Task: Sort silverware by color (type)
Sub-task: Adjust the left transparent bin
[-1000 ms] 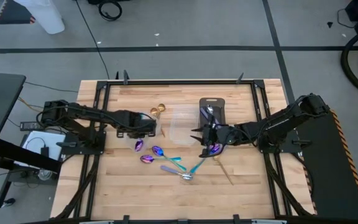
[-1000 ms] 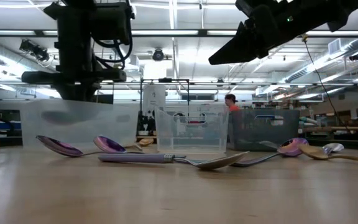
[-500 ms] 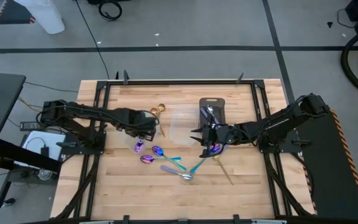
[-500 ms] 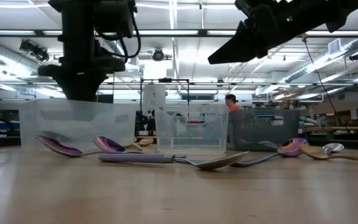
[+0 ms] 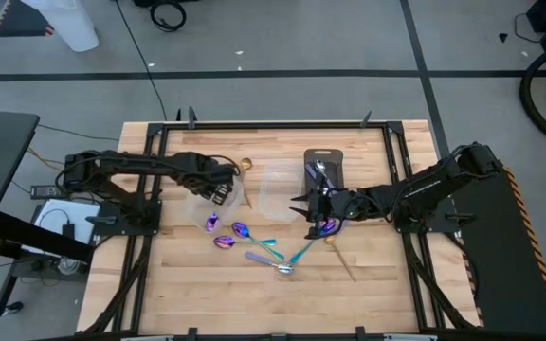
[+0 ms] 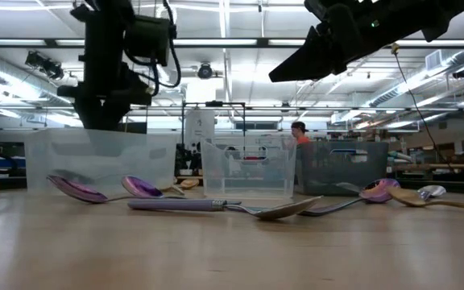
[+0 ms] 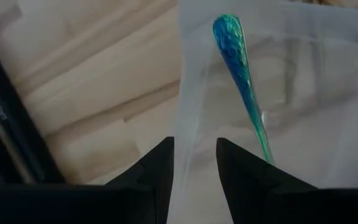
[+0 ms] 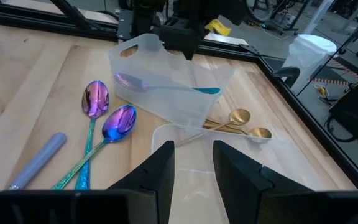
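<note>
left gripper [image 5: 224, 192] sits over the left clear container [image 5: 209, 197], fingers [image 7: 160, 163] parted with a gap between them, nothing held. in the left wrist view a teal-handled spoon [image 7: 241, 68] lies inside that container, clear of the fingers; the right wrist view shows the same spoon [image 8: 166, 87] lying along the container's floor, purple bowl at one end and teal tip at the other. right gripper [image 5: 313, 209] hangs above the table just beside the middle clear container [image 5: 275, 195], fingers [image 8: 157, 168] apart with a gap, holding nothing. silverware on the table: two gold spoons [image 8: 244, 124] lying between the two clear containers, up near the left one's far side [image 5: 245, 165]; two purple-blue spoons [image 8: 107, 118] side by side on the wood in front of the left container, bowls toward it; a pale lavender handle [image 8: 39, 158] lies next to them. more pieces in a loose cluster at table centre [image 5: 273, 256], one gold utensil [image 5: 341, 258] angled off to the right of that. dark tray [image 5: 322, 166] behind the right gripper has silver pieces on it, count unclear. low view shows spoons lying flat along the table [image 6: 216, 205].
</note>
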Robot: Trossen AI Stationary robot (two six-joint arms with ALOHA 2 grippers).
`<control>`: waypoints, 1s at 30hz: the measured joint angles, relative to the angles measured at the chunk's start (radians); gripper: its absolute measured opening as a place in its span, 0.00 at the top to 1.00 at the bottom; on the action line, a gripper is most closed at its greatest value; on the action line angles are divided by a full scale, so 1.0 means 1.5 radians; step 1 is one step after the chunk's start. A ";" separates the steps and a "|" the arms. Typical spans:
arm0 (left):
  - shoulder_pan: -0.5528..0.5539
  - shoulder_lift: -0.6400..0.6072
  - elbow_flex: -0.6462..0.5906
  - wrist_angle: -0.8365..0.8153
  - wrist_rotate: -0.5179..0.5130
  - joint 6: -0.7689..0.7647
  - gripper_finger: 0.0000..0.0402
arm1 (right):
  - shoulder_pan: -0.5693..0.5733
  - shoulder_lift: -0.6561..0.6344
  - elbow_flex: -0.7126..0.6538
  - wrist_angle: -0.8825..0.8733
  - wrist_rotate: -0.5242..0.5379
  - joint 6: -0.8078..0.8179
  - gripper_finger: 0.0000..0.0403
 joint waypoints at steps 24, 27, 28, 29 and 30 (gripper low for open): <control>0.066 -0.001 -0.093 0.068 0.048 -0.009 0.96 | 0.001 0.000 0.000 -0.005 -0.030 0.011 0.70; 0.059 -0.001 -0.093 0.064 0.047 -0.025 0.98 | 0.001 0.000 0.000 -0.005 -0.030 0.011 0.70; 0.057 -0.001 -0.093 0.060 0.047 -0.031 0.97 | 0.001 0.000 0.000 -0.005 -0.030 0.011 0.70; 0.054 -0.001 -0.093 0.055 0.047 -0.032 0.97 | 0.001 0.000 0.000 -0.005 -0.030 0.011 0.70; 0.050 -0.001 -0.093 0.048 0.047 -0.035 0.96 | 0.001 0.000 0.000 -0.005 -0.030 0.011 0.70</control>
